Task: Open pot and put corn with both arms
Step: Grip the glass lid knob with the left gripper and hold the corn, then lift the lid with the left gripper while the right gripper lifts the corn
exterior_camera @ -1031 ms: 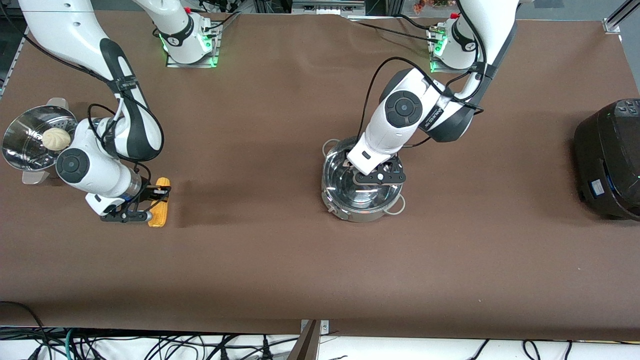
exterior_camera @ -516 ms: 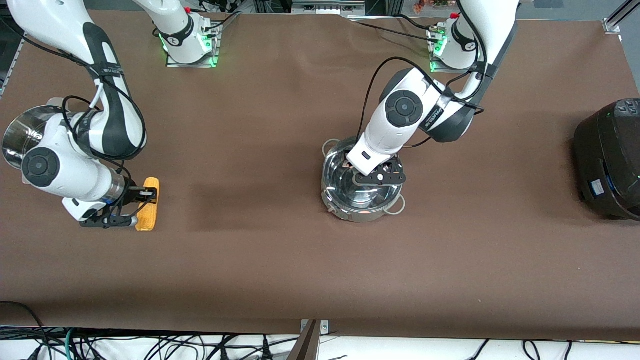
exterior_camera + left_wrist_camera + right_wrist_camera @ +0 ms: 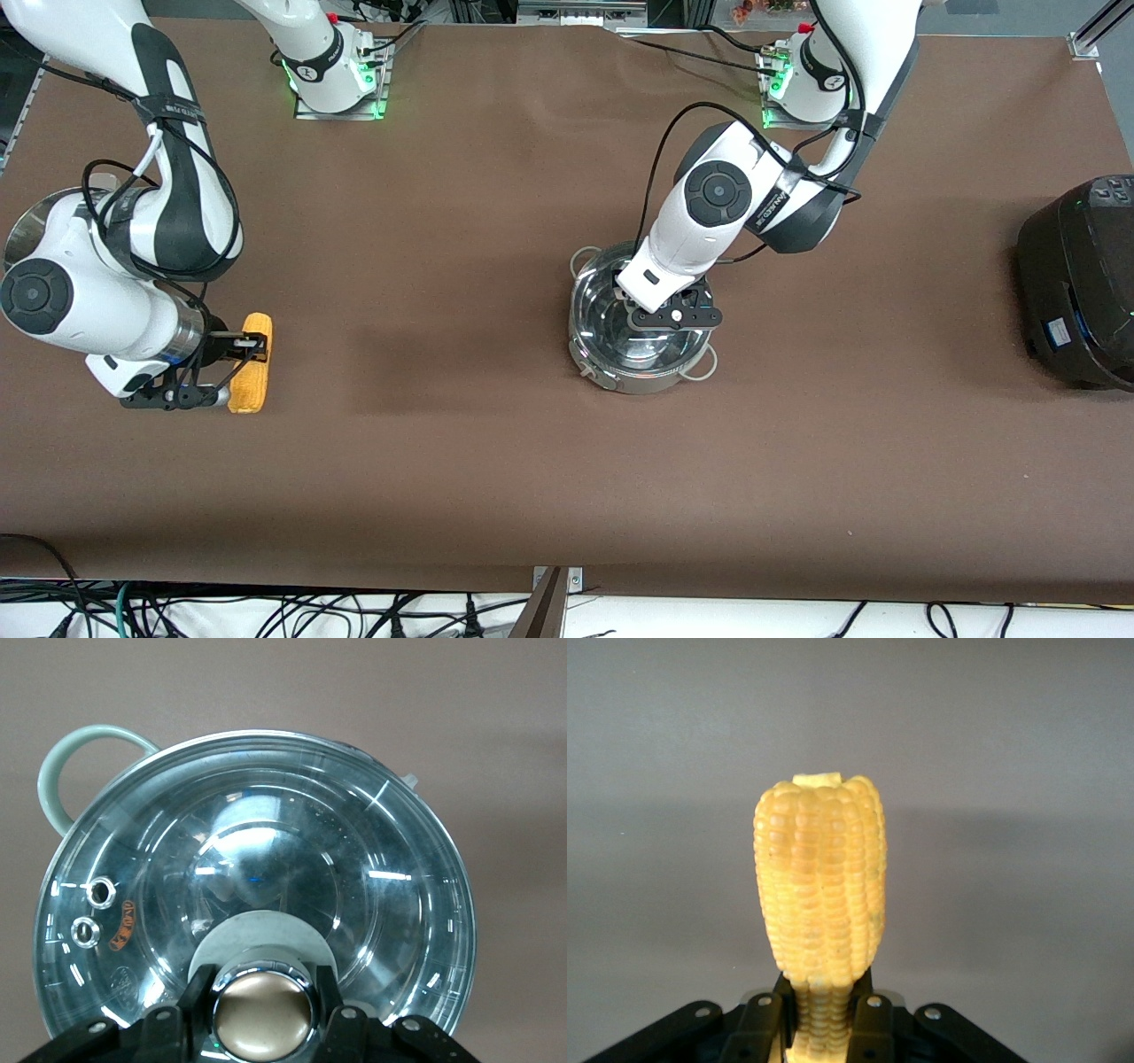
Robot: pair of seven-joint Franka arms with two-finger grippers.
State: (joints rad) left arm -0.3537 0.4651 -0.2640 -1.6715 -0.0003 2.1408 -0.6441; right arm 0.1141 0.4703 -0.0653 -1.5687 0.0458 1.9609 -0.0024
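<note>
Gripping the corn cob (image 3: pixel 248 364) at one end, the right end effector (image 3: pixel 223 361) has its fingers (image 3: pixel 764 1020) closed on the narrow base of the cob, the rest of it sticking out past the fingertips over bare counter (image 3: pixel 461 461) at the right arm's end. From the right wrist view the hold looks slim: only the last rows of kernels sit between the pads. A cob is stiff and light, but its kernels are bumpy and a little slick, so I'd guess it could pivot or slip out when swung; a hold nearer its middle would be surer.

Over at the pot (image 3: pixel 640 332), the left end effector (image 3: pixel 671 316) sits right on top of the glass lid (image 3: pixel 257 895), its fingers snug on either side of the beige knob (image 3: pixel 263 1017). The lid looks seated on the rim, so the pot is not yet open. Glass is heavy for its size, slippery and breakable, and the knob is the one sensible place to take it; I'd want it lifted straight up and kept level. The pale loop handle (image 3: pixel 75 771) shows just outside the rim.
</note>
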